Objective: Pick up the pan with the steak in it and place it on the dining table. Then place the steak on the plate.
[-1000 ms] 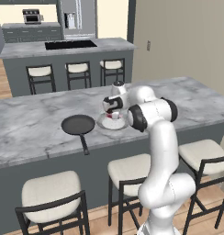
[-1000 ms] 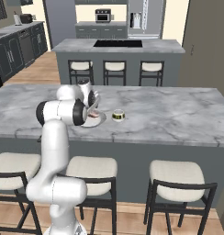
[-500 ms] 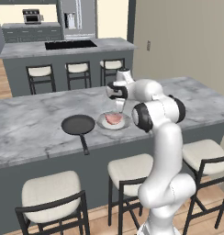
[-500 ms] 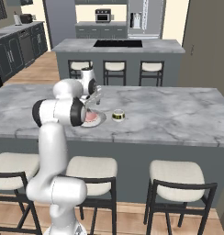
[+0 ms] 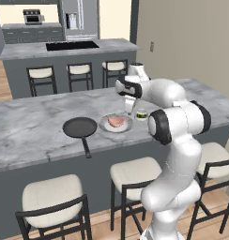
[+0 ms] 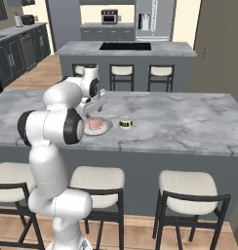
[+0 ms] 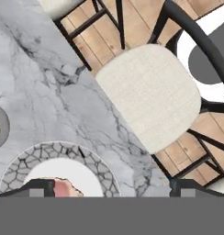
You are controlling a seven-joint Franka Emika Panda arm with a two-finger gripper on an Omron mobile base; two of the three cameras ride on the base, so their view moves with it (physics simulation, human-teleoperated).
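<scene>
Pink steak half cut off in hand view, flat on plate; gripper wide open, empty; pan empty beside it.

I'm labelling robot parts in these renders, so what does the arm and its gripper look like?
The arm is glossy white with rounded, bulbous links and dark grey to black bands at the joints. It ends in a white hand with a dark collar, carrying the gripper, with two slim fingers. No cables or markings are visible.
</scene>
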